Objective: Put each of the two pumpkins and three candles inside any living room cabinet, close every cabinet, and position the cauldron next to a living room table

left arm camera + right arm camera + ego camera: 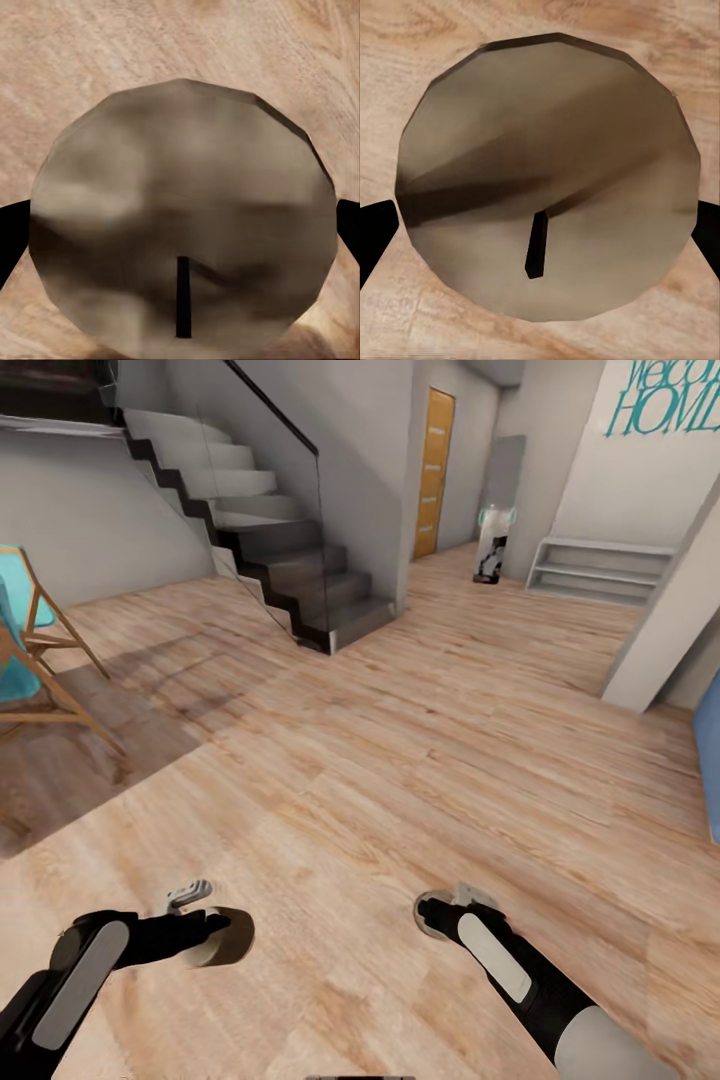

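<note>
Here the left claw (190,897) and the right claw (462,897) hang low over bare wooden floor (380,780), arms tucked in; whether either is open or gripping anything cannot be told, since a round glossy disc (184,225) fills each wrist view. Ahead rises a grey staircase (270,540), with a turquoise folding chair (30,650) to the left, an orange door (434,470) beyond, a white low shelf (598,570) and a white pillar (665,620) to the right.

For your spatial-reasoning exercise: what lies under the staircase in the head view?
Under the staircase you can see a plain grey wall and bare wooden floor in shadow. The steps and dark side panel cover whatever might be beneath the lower steps.
</note>
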Robot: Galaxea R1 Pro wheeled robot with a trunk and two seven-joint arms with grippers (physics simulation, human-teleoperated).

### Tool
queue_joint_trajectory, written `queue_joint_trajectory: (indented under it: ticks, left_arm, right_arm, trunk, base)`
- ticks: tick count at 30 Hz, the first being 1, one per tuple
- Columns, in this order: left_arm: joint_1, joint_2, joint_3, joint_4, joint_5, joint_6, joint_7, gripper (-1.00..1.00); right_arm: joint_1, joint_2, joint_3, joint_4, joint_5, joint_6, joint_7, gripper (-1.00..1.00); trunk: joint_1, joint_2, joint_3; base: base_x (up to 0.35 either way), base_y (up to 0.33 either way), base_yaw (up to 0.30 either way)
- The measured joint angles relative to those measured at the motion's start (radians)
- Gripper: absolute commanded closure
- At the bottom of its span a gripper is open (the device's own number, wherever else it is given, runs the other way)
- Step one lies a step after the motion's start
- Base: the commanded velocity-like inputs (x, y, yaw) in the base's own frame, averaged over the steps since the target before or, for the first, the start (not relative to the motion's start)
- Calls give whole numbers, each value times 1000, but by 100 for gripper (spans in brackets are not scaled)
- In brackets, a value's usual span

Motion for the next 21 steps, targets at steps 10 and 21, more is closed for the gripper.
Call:
queue_joint_trajectory:
  ticks: [10,21]
  left_arm:
    - [0,1,23,0,5,-2,36,100]
    - [0,1,24,0,6,-2,36,100]
  right_arm:
    - [0,1,0,0,-5,5,-9,100]
    - [0,2,2,-1,-1,3,-11,100]
  trunk:
    - [-38,70,31]
    - [-80,147,66]
  base:
    - [0,0,290]
    - [0,0,291]
